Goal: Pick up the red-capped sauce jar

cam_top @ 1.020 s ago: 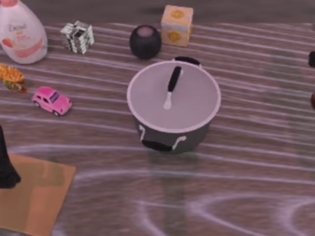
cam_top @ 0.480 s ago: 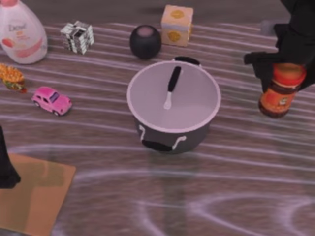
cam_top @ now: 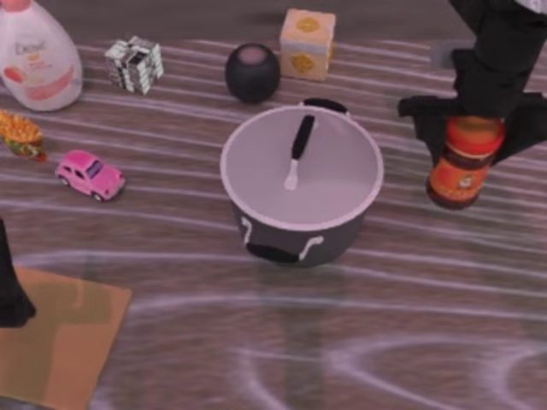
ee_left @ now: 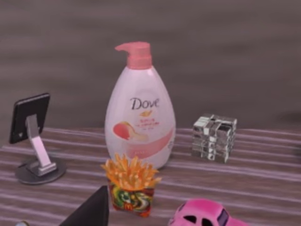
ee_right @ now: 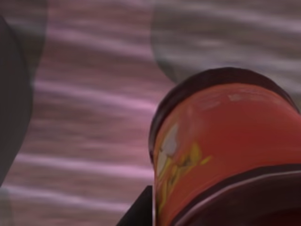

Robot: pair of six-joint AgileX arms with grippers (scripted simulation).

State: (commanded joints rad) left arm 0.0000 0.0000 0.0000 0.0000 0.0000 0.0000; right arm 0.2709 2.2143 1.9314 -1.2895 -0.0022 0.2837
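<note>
The red-capped sauce jar point(cam_top: 461, 166), with a dark brown body and an orange label, hangs slightly tilted at the right side of the table, to the right of the grey pot point(cam_top: 301, 184). My right gripper point(cam_top: 475, 118) comes down from the far right corner and is shut on the jar around its cap. In the right wrist view the jar point(ee_right: 225, 150) fills the lower right of the picture, with one dark finger point(ee_right: 141, 211) against its side. My left arm point(cam_top: 8, 286) stays parked at the near left edge.
A black sphere with a pinkish top point(cam_top: 252, 72) and a yellow box point(cam_top: 307, 43) stand behind the pot. At the far left are a Dove bottle point(cam_top: 32, 60), a mirrored cube point(cam_top: 134, 64), fries point(cam_top: 20, 134) and a pink car point(cam_top: 90, 174). A tan mat point(cam_top: 64, 342) lies near left.
My right gripper has come in from the right edge holding the jar and has moved it leftward, closer to the pot. The left arm has not moved.
</note>
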